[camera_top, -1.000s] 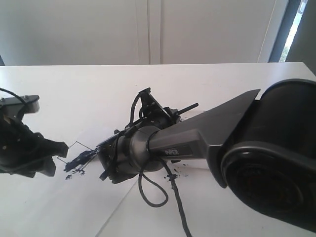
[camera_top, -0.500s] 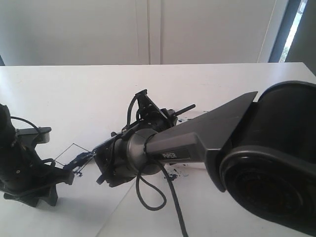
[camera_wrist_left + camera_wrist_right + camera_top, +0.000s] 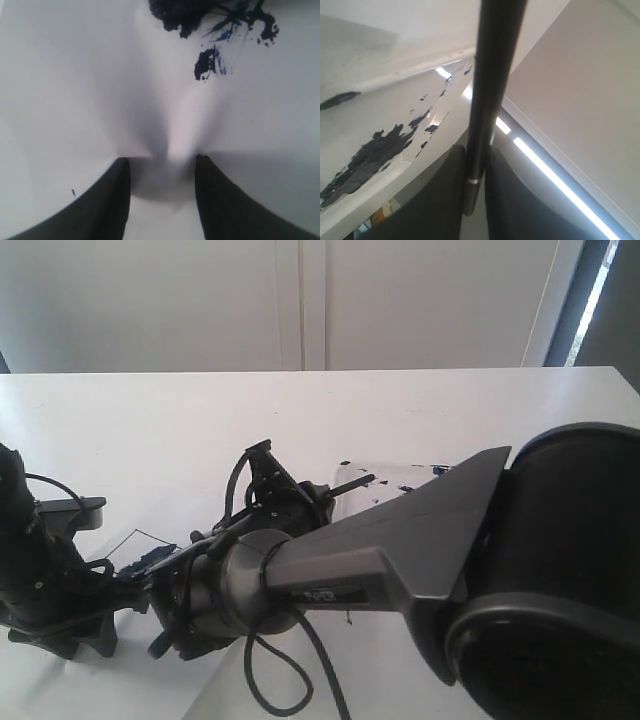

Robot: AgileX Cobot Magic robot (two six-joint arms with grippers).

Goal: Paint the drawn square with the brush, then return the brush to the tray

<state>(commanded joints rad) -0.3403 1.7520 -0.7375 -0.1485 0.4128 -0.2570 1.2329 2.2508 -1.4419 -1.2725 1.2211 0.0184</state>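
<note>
The brush (image 3: 487, 85), a thin black stick, is held between the fingers of my shut right gripper (image 3: 477, 152). In the exterior view its handle end (image 3: 352, 482) sticks out behind the right wrist, and its tip is over the dark blue smear (image 3: 150, 562) inside the drawn square (image 3: 136, 533). The square shows only as thin pen lines. My left gripper (image 3: 162, 162) is open and empty, low over the white paper just beside the smear (image 3: 209, 62). The clear tray (image 3: 405, 478) with blue blotches lies behind the right arm.
The white paper sheet (image 3: 215, 680) lies skewed on the white table (image 3: 180, 430). My bulky right arm (image 3: 420, 550) crosses the middle and hides much of the paper. A cable loop (image 3: 275, 685) hangs from it. A white wall stands behind the table.
My right arm has moved left and nearer the camera with the brush, uncovering the tray behind it. My left gripper came down beside the square and has since barely moved.
</note>
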